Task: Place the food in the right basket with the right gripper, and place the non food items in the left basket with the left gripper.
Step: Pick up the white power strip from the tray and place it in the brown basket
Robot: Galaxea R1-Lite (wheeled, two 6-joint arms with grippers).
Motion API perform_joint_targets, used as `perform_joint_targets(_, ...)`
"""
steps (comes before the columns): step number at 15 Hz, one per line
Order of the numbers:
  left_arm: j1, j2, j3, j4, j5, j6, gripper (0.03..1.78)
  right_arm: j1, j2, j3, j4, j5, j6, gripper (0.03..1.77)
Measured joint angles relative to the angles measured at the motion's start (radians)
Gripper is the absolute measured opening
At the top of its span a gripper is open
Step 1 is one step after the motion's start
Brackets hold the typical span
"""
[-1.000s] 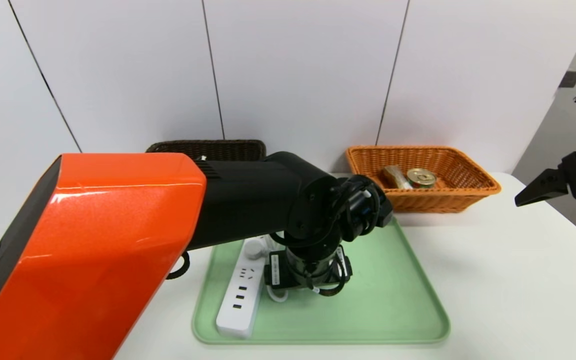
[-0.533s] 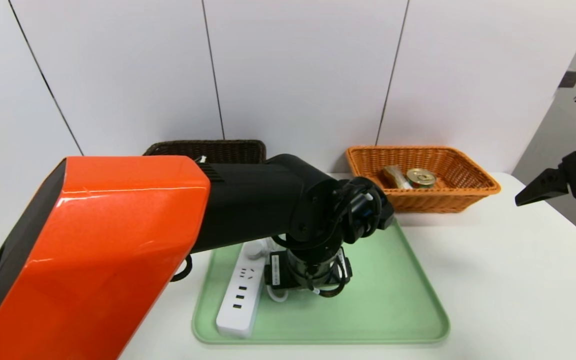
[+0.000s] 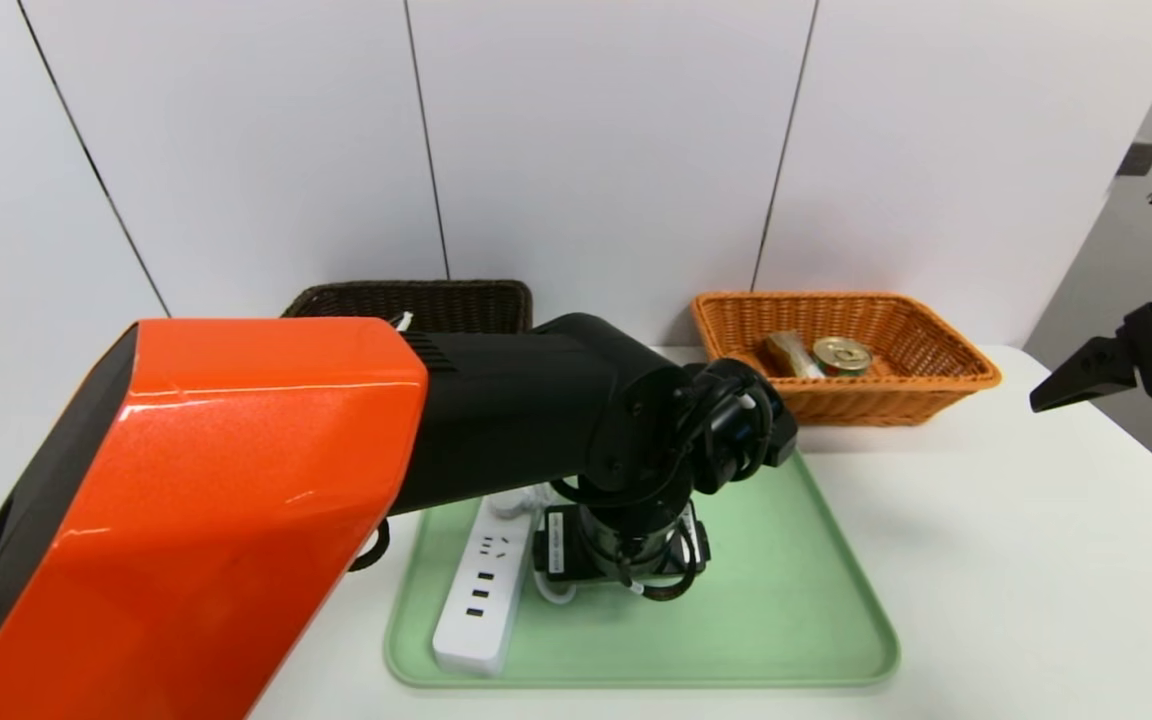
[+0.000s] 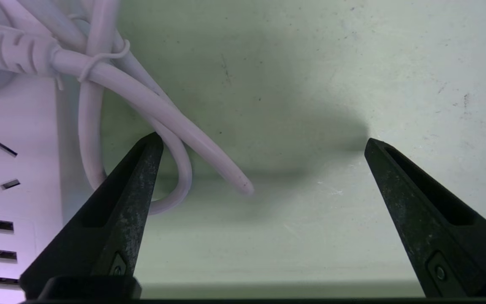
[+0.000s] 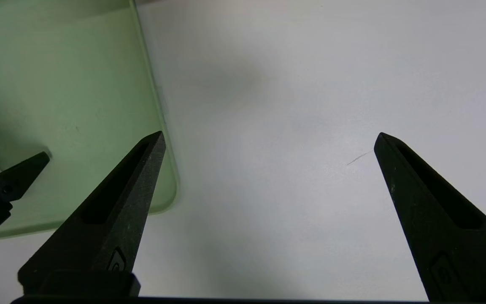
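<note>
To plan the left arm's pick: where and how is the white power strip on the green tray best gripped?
Probably across the power strip body's narrow width, from above: it lies flat and long on the tray. The open left gripper hangs beside it, over its cable.

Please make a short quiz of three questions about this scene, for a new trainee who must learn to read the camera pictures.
1. True or false: the power strip lies on the green tray.
2. Which basket holds the can? A) the dark basket B) the orange basket C) neither
3. Fill in: the left tool hangs over the tray beside the strip's white ____.

Key:
1. True.
2. B. The can lies there beside a wrapped item.
3. Cable. Both tools stand open and hold nothing; the right tool waits over the white table, off the tray.
</note>
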Motion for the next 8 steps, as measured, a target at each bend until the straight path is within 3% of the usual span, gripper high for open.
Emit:
perform_joint_targets(3, -0.001, 0.000, 0.000, 0.001, -0.003, 0.000, 1.21, 0.001, 0.000, 0.000, 0.000, 0.000, -0.001, 1.71)
perform_joint_targets(7, 0.000, -0.002, 0.000, 0.009, -0.005, -0.001, 0.78, 0.001, -0.001, -0.002, -0.001, 0.000, -0.009, 1.71)
perform_joint_targets(8, 0.000, -0.003, 0.000, 0.011, -0.007, -0.002, 0.48, 0.003, -0.001, -0.003, -0.001, 0.001, -0.010, 1.71)
